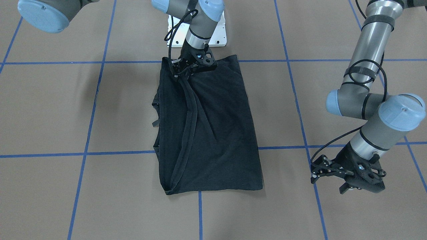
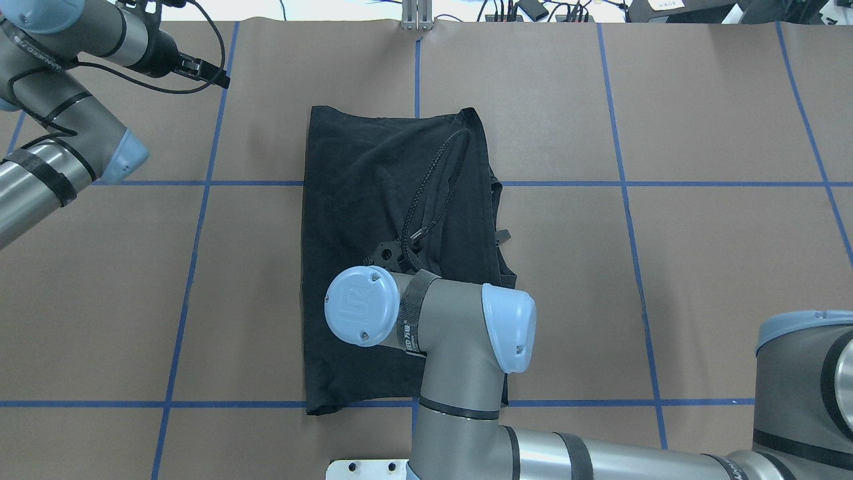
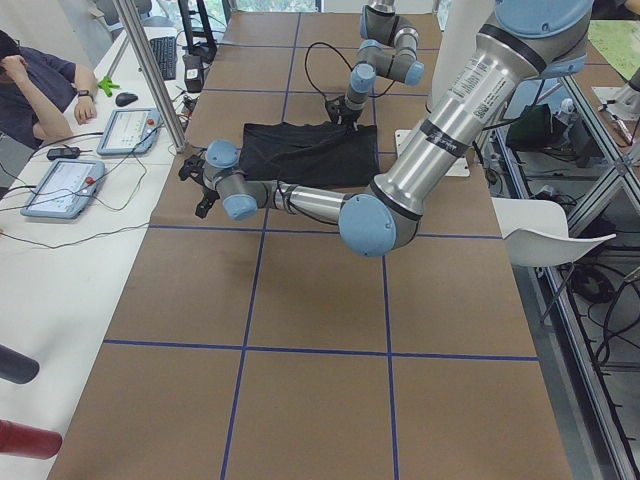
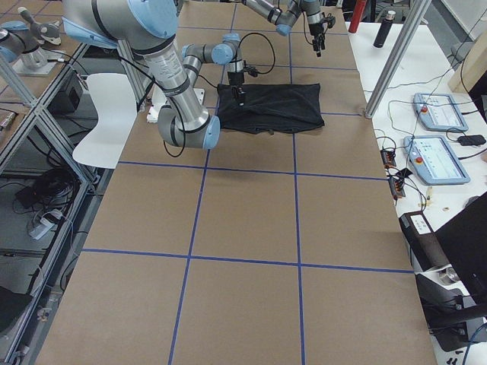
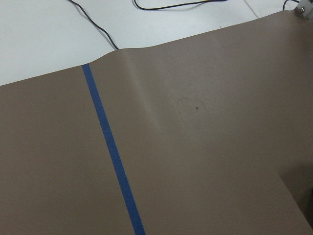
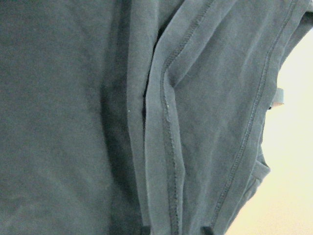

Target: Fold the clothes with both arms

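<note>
T-shirt [image 1: 220, 133] lying below half-open right end effector [image 1: 181, 71]; left end effector [image 1: 327, 184] wide, well apart.

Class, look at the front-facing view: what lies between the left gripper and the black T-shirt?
In the front-facing view, only bare brown table crossed by blue tape lines separates the left gripper from the T-shirt.

Only one mark I can read: a UR logo on the blue joint cap [image 2: 351, 305] of the right arm [image 2: 460, 373]. Print on the strap [image 2: 410, 313] beside it is illegible to me.
</note>
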You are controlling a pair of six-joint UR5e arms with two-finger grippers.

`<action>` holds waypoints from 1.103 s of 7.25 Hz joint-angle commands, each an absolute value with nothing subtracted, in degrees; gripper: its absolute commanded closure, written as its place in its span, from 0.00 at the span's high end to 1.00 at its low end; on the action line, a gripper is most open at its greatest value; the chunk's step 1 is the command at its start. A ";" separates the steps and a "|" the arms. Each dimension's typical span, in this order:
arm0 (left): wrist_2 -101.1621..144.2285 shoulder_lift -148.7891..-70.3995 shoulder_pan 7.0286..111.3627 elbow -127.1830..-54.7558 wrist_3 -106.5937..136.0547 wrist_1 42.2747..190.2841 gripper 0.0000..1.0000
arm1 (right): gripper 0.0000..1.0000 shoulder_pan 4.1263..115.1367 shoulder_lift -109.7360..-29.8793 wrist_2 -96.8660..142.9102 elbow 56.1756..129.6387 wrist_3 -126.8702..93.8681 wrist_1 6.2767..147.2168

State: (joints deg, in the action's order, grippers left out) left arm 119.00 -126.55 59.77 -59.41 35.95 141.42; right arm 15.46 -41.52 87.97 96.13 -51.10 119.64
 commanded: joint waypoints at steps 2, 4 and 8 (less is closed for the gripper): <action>119.00 -126.56 59.50 -59.33 35.95 141.42 1.00 | 0.21 14.42 -41.57 87.89 97.65 -50.54 121.20; 119.00 -126.47 59.50 -59.33 35.95 141.42 1.00 | 0.35 14.24 -41.31 87.89 97.73 -50.89 121.20; 119.00 -126.47 59.50 -59.33 35.95 141.42 1.00 | 0.62 12.13 -41.31 87.54 96.16 -52.91 121.20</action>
